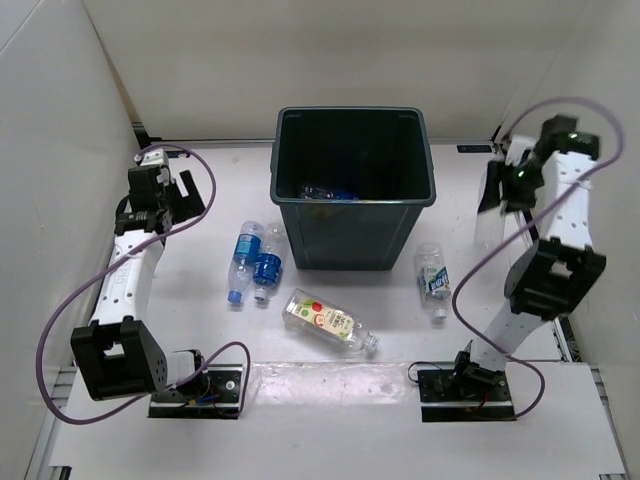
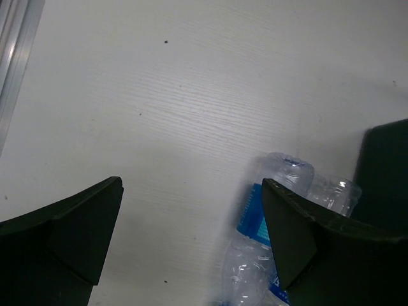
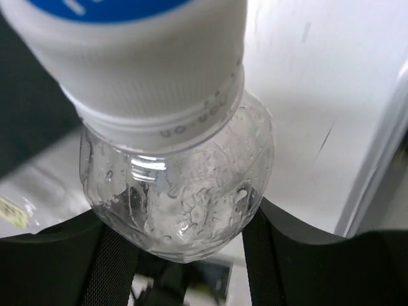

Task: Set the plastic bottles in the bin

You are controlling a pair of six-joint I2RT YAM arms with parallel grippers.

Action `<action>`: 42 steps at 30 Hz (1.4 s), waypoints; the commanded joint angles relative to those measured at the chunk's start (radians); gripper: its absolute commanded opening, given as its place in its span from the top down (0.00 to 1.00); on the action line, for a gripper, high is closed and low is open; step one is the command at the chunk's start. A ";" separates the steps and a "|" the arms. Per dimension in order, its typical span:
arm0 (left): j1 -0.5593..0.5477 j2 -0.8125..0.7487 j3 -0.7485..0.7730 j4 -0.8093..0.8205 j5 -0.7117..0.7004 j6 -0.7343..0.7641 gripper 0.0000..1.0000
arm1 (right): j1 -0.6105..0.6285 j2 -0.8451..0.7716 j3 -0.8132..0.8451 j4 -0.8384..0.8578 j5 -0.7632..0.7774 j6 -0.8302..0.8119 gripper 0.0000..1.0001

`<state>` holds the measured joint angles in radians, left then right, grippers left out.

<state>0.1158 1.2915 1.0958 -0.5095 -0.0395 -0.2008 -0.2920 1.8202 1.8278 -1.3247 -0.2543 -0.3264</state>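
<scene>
Top external, first pass: found large dark teal-grey square plastic bin (image 1: 352,235) standing mid-table, with a blue-marked item lying inside (too small to tell more). Logged four bottles lying on the white tabletop (image 1: 180,300):
- two clear blue-labelled plastic bottles (image 1: 245,255) close side by side, just left of the bin
- wider clear fruit-labelled bottle (image 1: 328,320) on its side in front of the bin
- small clear white-and-blue-labelled bottle (image 1: 433,279) near the bin's right front corner

Left wrist: found left gripper (image 2: 191,191) spread wide, holding nothing, over bare table beside the blue-labelled pair.

Right wrist: found right gripper (image 3: 178,220) clamped on the clear shoulder of a clear plastic bottle with white-and-blue cap (image 3: 146,70). Seen held to the right of the bin, outside its rim.
</scene>
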 commanded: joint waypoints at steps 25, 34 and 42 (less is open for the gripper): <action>0.041 -0.044 -0.004 0.040 0.293 -0.065 0.00 | 0.645 -0.364 0.303 0.528 -0.137 0.159 0.10; -0.045 -0.021 -0.019 0.036 0.307 -0.034 0.00 | 0.395 -0.345 0.344 0.576 0.107 0.375 0.10; -0.180 0.103 -0.037 -0.070 0.262 -0.048 0.00 | 0.130 -0.352 0.156 0.464 -0.140 0.543 0.10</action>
<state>-0.0544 1.3529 1.0523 -0.5213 0.2516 -0.2340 -0.1108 1.4815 2.0552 -0.8200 -0.2939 0.1173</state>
